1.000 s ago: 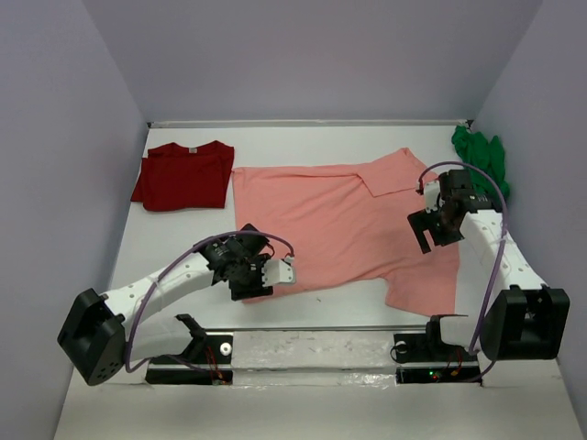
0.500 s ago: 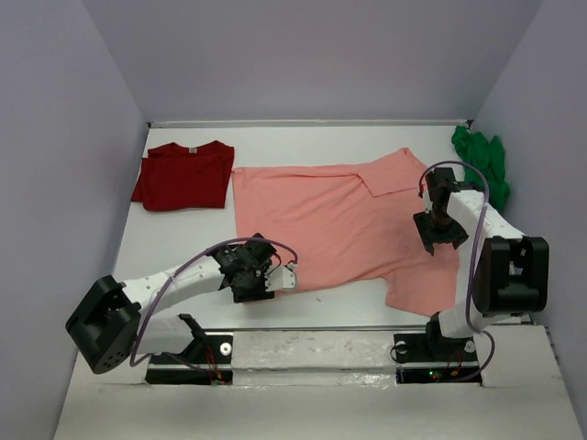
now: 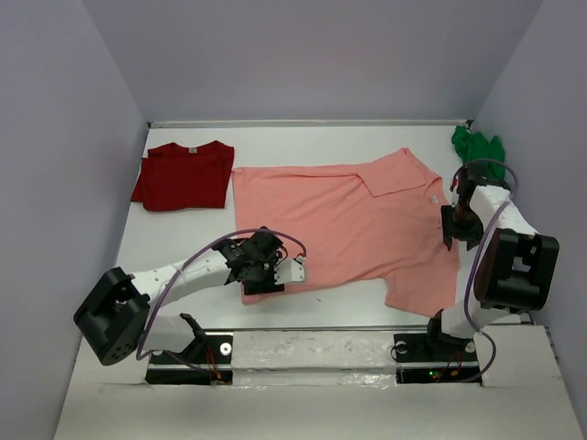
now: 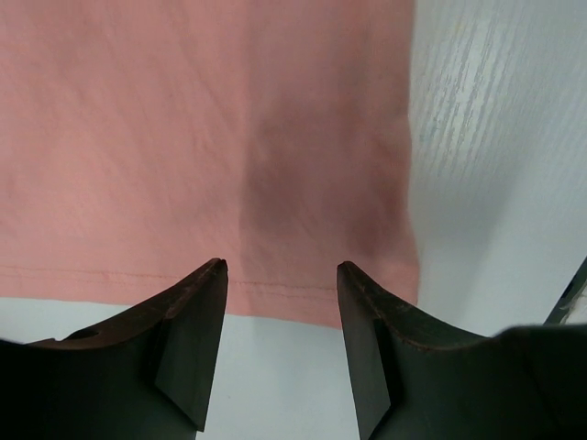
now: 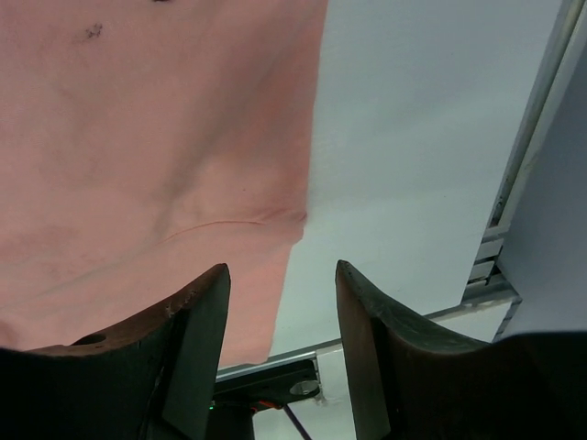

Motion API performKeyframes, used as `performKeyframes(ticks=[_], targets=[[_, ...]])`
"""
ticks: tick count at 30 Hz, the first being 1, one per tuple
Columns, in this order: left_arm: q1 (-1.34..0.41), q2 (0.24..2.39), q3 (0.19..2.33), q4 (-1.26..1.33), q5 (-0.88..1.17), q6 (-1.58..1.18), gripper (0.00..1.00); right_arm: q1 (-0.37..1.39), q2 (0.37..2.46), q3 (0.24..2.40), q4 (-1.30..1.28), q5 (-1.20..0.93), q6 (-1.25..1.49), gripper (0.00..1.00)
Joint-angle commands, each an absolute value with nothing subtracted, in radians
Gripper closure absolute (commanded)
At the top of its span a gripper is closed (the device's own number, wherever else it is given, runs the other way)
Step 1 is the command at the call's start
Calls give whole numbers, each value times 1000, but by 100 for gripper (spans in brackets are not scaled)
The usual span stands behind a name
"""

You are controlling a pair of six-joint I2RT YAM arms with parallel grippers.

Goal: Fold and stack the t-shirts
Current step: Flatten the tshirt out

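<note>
The white table (image 3: 174, 236) carries three shirts. A pink shirt (image 3: 330, 220) is spread flat across the middle, a red shirt (image 3: 183, 176) lies folded at far left, and a green shirt (image 3: 477, 147) is bunched in the far right corner.

Salmon-pink shirt (image 3: 335, 220), dark-red shirt (image 3: 183, 176), green shirt (image 3: 477, 147)

Matt, soft cloth of the salmon-pink shirt (image 3: 339, 220); smooth, faintly streaked white table (image 3: 183, 234); matt black plastic tool fingers (image 4: 188, 353).

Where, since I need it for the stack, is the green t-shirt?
In the top view, the green t-shirt lies bunched in the far right corner, just right of the salmon-pink shirt.
</note>
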State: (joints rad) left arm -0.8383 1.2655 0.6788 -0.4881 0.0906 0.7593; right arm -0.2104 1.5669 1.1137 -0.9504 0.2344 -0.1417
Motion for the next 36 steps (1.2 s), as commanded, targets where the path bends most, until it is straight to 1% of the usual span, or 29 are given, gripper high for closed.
performKeyframes(ticks=[1,6,12,13,15,16,17,18,20,24,29,32,36], targets=[[-844,1284,712,-469,107,787,39,-239,1617,1123,-934,146,-126,45],[-844,1279,704,-463,118,788,39,-249,1698,1118,-916,81,-126,46],[-844,1270,700,-462,115,782,39,-249,1798,1143,-879,75,-130,47],[-844,1269,699,-465,115,782,39,-249,1811,1146,-877,71,-132,51],[-844,1264,693,-466,114,782,39,-249,1841,1154,-876,66,-132,62],[-844,1266,692,-469,107,784,39,-249,1845,1155,-877,64,-132,77],[-844,1264,690,-471,104,785,39,-249,1847,1154,-877,64,-132,82],[-844,1264,692,-474,101,785,39,-249,1841,1147,-879,64,-133,91],[-844,1264,692,-476,97,788,39,-249,1829,1140,-879,74,-143,96],[-844,1273,703,-477,94,788,39,-249,1798,1131,-880,92,-155,99],[-844,1278,715,-492,97,784,40,-249,1790,1161,-916,80,-175,100],[-844,1272,697,-514,147,798,40,-249,1778,1173,-925,75,-181,100],[-850,1282,669,-549,83,813,37,-249,1767,1187,-937,72,-187,100]])
